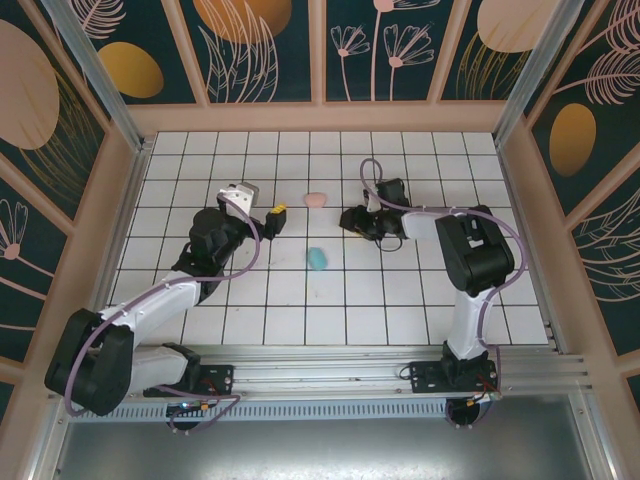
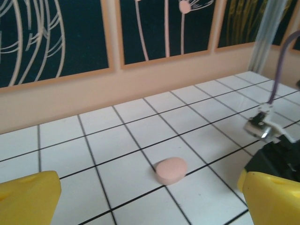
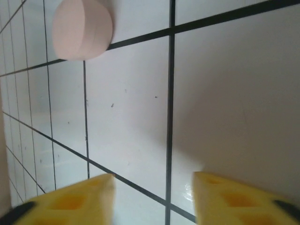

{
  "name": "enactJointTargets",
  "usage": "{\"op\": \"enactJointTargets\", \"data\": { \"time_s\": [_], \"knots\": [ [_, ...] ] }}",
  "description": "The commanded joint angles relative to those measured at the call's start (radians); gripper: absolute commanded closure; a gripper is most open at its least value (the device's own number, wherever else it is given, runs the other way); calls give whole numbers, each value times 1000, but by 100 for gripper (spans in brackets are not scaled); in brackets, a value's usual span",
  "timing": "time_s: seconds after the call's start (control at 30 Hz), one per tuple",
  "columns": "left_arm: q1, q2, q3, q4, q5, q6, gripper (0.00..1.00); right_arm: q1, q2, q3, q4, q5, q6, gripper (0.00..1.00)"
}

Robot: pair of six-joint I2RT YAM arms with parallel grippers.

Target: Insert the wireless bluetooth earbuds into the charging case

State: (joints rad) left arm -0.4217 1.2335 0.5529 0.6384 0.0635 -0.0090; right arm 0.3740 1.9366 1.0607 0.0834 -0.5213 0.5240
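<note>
**Both hands apart over the tiled bench, pink case between them**

The left hand [image 1: 273, 220] is seen with its yellow fingers [image 2: 29, 199] spread wide, one at each lower corner of the left wrist view, and nothing is held between them. Bare white tile is seen in the gap. The pink case [image 2: 171, 169] is found lying closed on the bench [image 2: 117, 140], just ahead of this hand and slightly towards its right finger, on a black tile line.

The right hand [image 1: 350, 220] is likewise seen with its fingers [image 3: 70, 201] apart and nothing clamped; only tile is shown between them. In the right wrist view the pink case [image 3: 82, 28] is seen ahead of the fingers, apart from them, resting beside a tile line.

From above, the pink case [image 1: 315, 198] is placed between the two hands and a little farther from the bases. The teal case [image 1: 317, 259] is found nearer the bases, almost in line with the pink one and apart from both hands.

The earbuds are too small to be made out, and whether any sit inside a case cannot be told.
</note>
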Motion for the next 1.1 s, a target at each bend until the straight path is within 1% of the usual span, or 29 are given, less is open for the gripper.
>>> {"op": "enactJointTargets", "data": {
  "time_s": [0.0,0.03,0.1,0.23,0.37,0.43,0.47,0.53,0.6,0.67,0.73,0.8,0.87,0.9,0.97,1.07],
  "knots": [
    [21,11,-5,6,-119,46,1,-7,-78,22,-116,150,-97,28],
    [29,13,-3,6,-156,49,1,-11,-105,21,-133,192,-113,22],
    [51,16,-5,15,-231,51,2,-31,-174,15,-163,285,-146,15],
    [99,19,-28,59,-368,55,2,-108,-301,-27,-137,436,-177,11],
    [127,16,-75,105,-458,73,2,-213,-414,-123,-17,531,-193,10],
    [153,10,-113,136,-492,61,2,-255,-464,-191,74,571,-223,8],
    [178,8,-135,152,-502,46,1,-277,-491,-233,143,571,-271,7],
    [241,15,-180,196,-490,-5,1,-287,-528,-345,321,629,-378,5],
    [314,46,-218,258,-433,-70,1,-292,-539,-493,591,670,-467,1],
    [355,114,-241,352,-375,-82,2,-300,-501,-597,829,679,-533,1],
    [371,188,-260,459,-325,-65,1,-308,-480,-568,798,667,-551,1],
    [379,252,-274,538,-291,-61,2,-313,-454,-560,839,654,-569,1],
    [397,253,-295,576,-265,-76,1,-315,-449,-558,840,652,-584,1],
    [404,260,-321,623,-256,-80,1,-316,-465,-570,832,650,-585,1],
    [409,296,-375,771,-226,-74,1,-317,-529,-625,824,641,-582,1],
    [409,287,-370,739,-189,-57,1,-339,-608,-741,877,624,-553,1]
  ]
}}
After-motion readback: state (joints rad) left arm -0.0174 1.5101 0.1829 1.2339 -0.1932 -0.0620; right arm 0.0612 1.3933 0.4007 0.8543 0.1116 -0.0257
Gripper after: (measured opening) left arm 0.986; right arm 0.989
